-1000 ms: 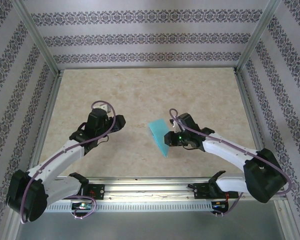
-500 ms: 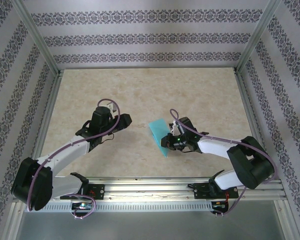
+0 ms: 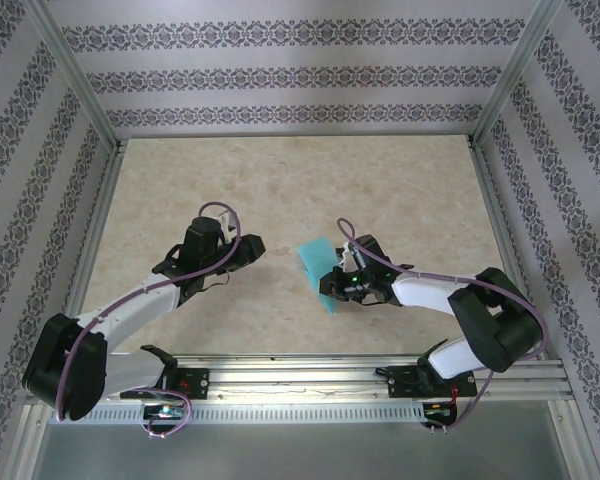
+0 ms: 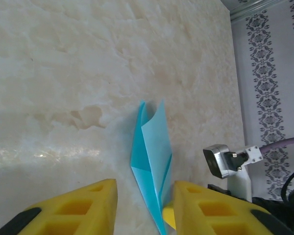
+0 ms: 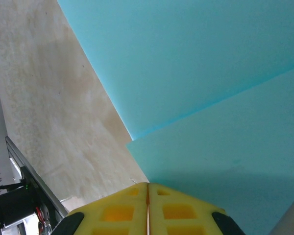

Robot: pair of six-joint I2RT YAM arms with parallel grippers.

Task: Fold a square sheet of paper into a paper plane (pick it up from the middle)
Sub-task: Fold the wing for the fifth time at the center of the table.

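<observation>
The square sheet of paper (image 3: 317, 268) is folded into a narrow, pointed turquoise shape with raised flaps, standing on edge at the table's middle. My right gripper (image 3: 332, 284) is at its near end, yellow fingers pressed together and shut on the paper's lower edge. Seen from the right wrist, the paper (image 5: 210, 83) spreads just beyond the closed gripper (image 5: 148, 196). My left gripper (image 3: 252, 247) is a short way left of the paper, pointing at it. In the left wrist view the paper (image 4: 152, 142) stands ahead, between the parted fingers of this open gripper (image 4: 144, 215), untouched by them.
The beige marbled table (image 3: 280, 180) is bounded by a metal frame and patterned walls. A rail (image 3: 300, 375) with the arm bases runs along the near edge. The right wrist's camera housing (image 4: 223, 160) sits just right of the paper.
My left gripper has moved right, closer to the paper, and its jaws have narrowed. My right gripper has closed fully at the paper's near end and its arm has folded in.
</observation>
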